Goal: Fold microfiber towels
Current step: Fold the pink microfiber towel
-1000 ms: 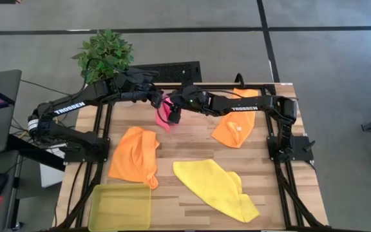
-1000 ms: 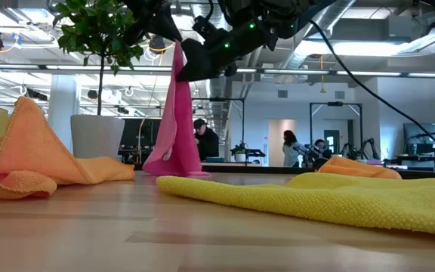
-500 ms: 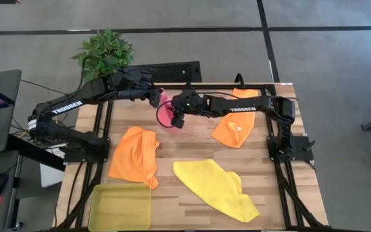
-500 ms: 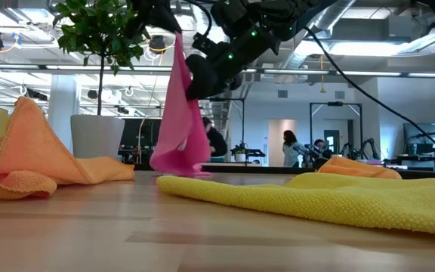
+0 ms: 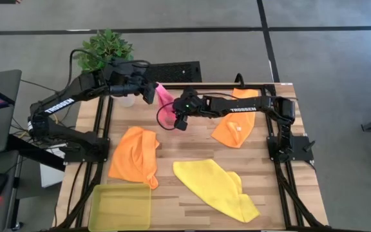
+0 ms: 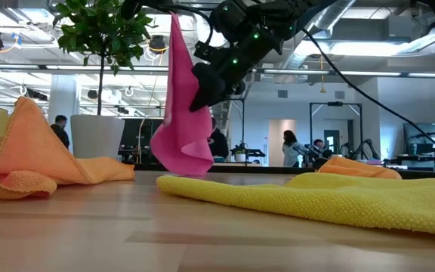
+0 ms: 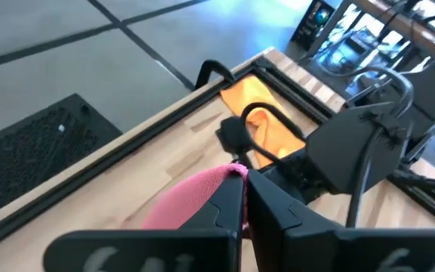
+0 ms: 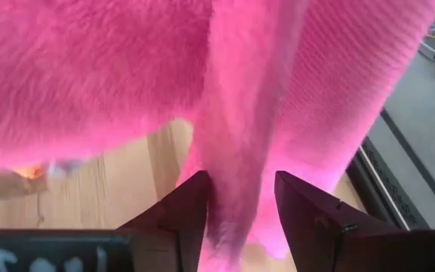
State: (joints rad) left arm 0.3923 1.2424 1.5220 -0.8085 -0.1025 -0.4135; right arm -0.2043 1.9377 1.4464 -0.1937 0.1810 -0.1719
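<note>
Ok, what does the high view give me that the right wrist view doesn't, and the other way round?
Only the high view shows the two floppy orange towels, the yellow towel, the translucent yellow-green tray and the left gripper shut on the pink cloth's top. Only the right wrist view shows the right gripper with a hanging fold between its open jaws. Both show the soft pink microfiber towel above the wooden table.

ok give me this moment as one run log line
left gripper: shut on pink towel, held up | right gripper: open, fingers astride hanging fold | orange towels, yellow towel: unfolded on table
</note>
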